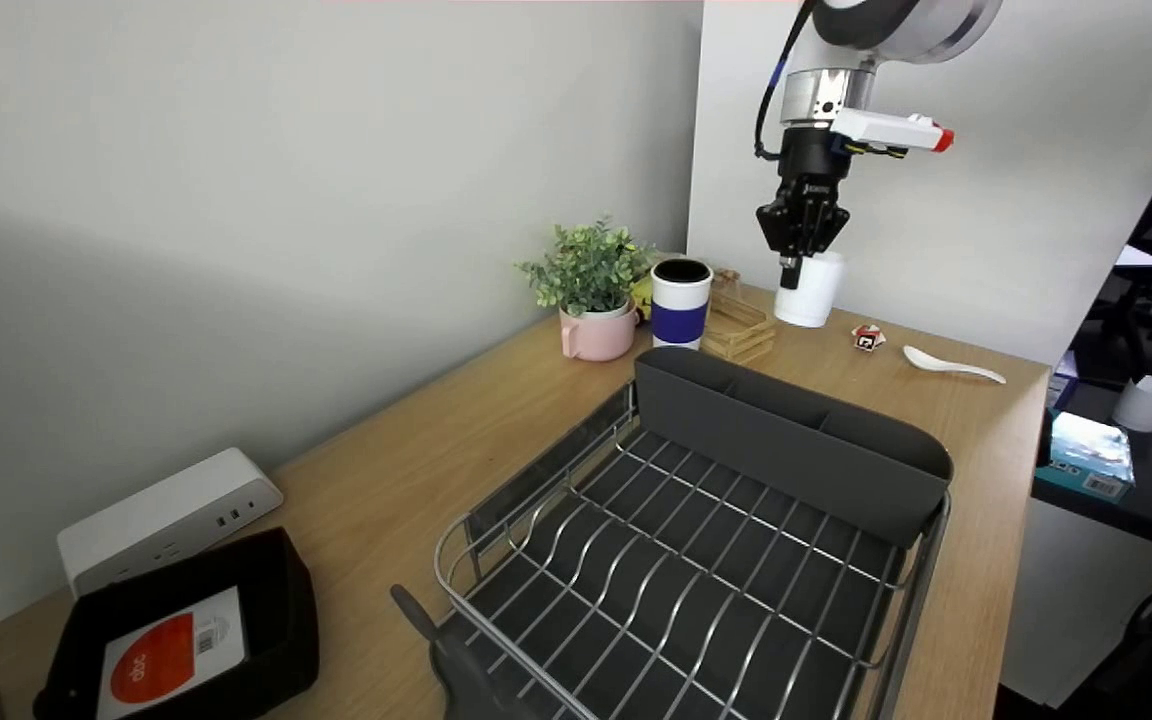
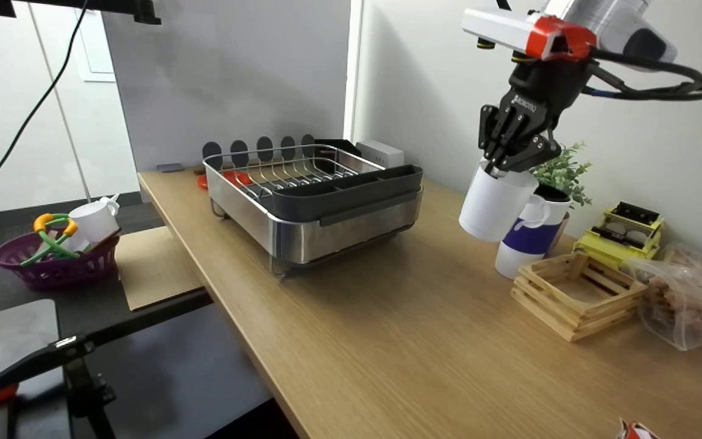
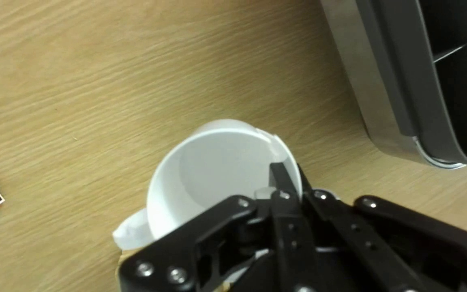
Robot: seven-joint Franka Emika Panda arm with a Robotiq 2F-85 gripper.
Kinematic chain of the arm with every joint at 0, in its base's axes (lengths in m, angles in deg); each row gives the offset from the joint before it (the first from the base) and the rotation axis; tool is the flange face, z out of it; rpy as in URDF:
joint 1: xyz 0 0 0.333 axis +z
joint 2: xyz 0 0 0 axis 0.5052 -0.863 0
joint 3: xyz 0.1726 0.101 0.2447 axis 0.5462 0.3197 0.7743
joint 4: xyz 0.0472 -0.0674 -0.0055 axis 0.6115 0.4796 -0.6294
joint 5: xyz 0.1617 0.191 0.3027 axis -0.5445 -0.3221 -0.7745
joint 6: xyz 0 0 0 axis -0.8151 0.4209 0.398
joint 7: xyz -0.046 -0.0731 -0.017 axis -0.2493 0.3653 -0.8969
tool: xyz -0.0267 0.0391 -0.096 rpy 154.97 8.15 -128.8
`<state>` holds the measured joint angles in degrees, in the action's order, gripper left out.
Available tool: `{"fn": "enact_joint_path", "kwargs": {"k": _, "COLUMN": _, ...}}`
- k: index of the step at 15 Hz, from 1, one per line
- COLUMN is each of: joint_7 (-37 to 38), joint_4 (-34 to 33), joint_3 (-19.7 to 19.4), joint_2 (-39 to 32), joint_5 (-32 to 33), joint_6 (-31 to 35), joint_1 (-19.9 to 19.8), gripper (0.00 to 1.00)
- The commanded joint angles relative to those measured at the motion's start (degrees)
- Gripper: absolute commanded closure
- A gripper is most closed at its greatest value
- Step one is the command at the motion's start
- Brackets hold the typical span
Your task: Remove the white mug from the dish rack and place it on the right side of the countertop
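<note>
The white mug (image 2: 490, 207) hangs in the air above the wood-grain countertop (image 2: 387, 353), slightly tilted, with its opening up. My gripper (image 2: 495, 163) is shut on its rim, one finger inside and one outside. In the wrist view the mug (image 3: 221, 170) opens toward the camera, its handle at the lower left, and the fingertips (image 3: 292, 174) pinch the wall on the right. The mug also shows in an exterior view (image 1: 816, 292) near the back wall. The dish rack (image 2: 345, 230) stands on the countertop, apart from the mug; its grid shows no dishes.
A blue-and-white mug (image 2: 528, 238) stands close behind the held mug, near a plant (image 1: 591, 275) and a wooden crate (image 2: 579, 299). A plastic bag (image 2: 689, 299), a red-and-white wrapper (image 1: 867, 337) and a white spoon (image 1: 951, 366) also lie there. The countertop's front edge (image 2: 235, 323) drops away.
</note>
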<state>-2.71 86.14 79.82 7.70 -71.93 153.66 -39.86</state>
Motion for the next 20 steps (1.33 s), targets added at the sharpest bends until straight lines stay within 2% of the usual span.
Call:
{"fn": "enact_joint_path", "kwargs": {"k": 1, "joint_7": 1.8, "joint_4": -8.8, "joint_3": -0.1, "joint_2": -7.3, "joint_5": -0.6, "joint_6": -5.6, "joint_1": -1.8, "gripper": 0.99}}
{"fn": "enact_joint_path", "kwargs": {"k": 9, "joint_7": 10.6, "joint_4": -27.4, "joint_3": -1.1, "joint_2": -22.2, "joint_5": 1.6, "joint_6": -14.9, "joint_1": -2.2, "gripper": 0.99}}
{"fn": "enact_joint_path", "kwargs": {"k": 13, "joint_7": 14.2, "joint_4": -33.8, "joint_3": -1.3, "joint_2": -26.7, "joint_5": 2.3, "joint_6": -18.2, "joint_1": -2.5, "gripper": 0.99}}
{"fn": "enact_joint_path", "kwargs": {"k": 17, "joint_7": 17.0, "joint_4": -34.9, "joint_3": -0.9, "joint_2": -26.9, "joint_5": 1.5, "joint_6": -21.3, "joint_1": -2.8, "gripper": 0.99}}
{"fn": "enact_joint_path", "kwargs": {"k": 20, "joint_7": 12.1, "joint_4": -33.2, "joint_3": -0.5, "joint_2": -25.6, "joint_5": 1.6, "joint_6": -21.3, "joint_1": -2.9, "gripper": 0.99}}
